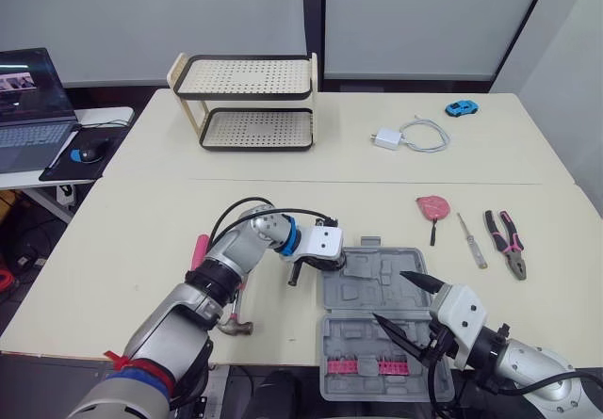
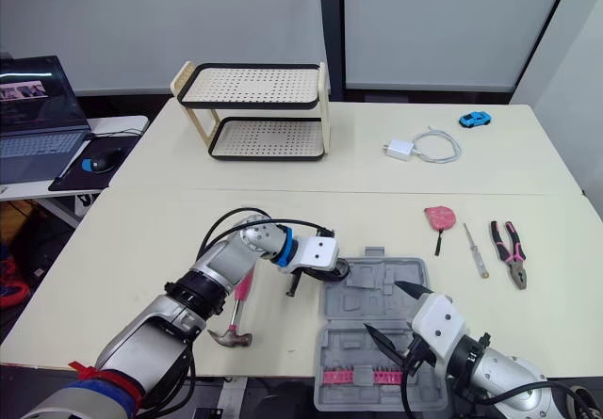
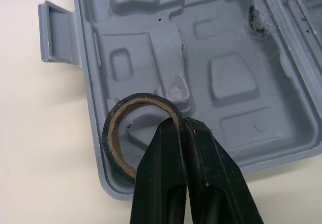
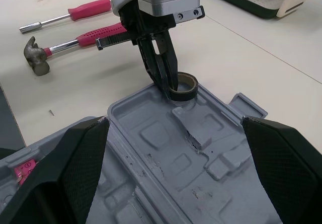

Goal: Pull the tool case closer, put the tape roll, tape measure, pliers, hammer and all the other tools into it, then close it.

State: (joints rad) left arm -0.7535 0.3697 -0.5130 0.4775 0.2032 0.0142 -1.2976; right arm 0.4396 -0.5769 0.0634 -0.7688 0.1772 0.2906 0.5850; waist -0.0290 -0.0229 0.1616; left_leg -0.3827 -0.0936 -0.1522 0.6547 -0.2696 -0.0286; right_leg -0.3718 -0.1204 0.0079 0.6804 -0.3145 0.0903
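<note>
The open grey tool case (image 1: 369,295) lies at the table's near edge, with a pink bit strip (image 1: 363,366) in its near half. My left gripper (image 3: 178,123) is shut on the wall of the black tape roll (image 3: 113,138), which stands at the case's far left corner. In the right wrist view the left gripper (image 4: 168,85) and the tape roll (image 4: 187,90) show at that same corner. Over the case's near half, my right gripper (image 1: 394,298) is open and holds nothing. The pink-handled hammer (image 2: 232,336) lies left of the case. A pink tape measure (image 1: 433,206), a screwdriver (image 1: 471,240) and pliers (image 1: 506,240) lie at the right.
A pink-handled driver (image 4: 75,11) lies beyond the hammer (image 4: 75,40). A two-tier rack (image 1: 245,99), a white charger with cable (image 1: 405,136) and a blue toy car (image 1: 461,108) sit on the far table. A laptop (image 1: 28,108) and mouse (image 1: 88,153) are on a desk at the left.
</note>
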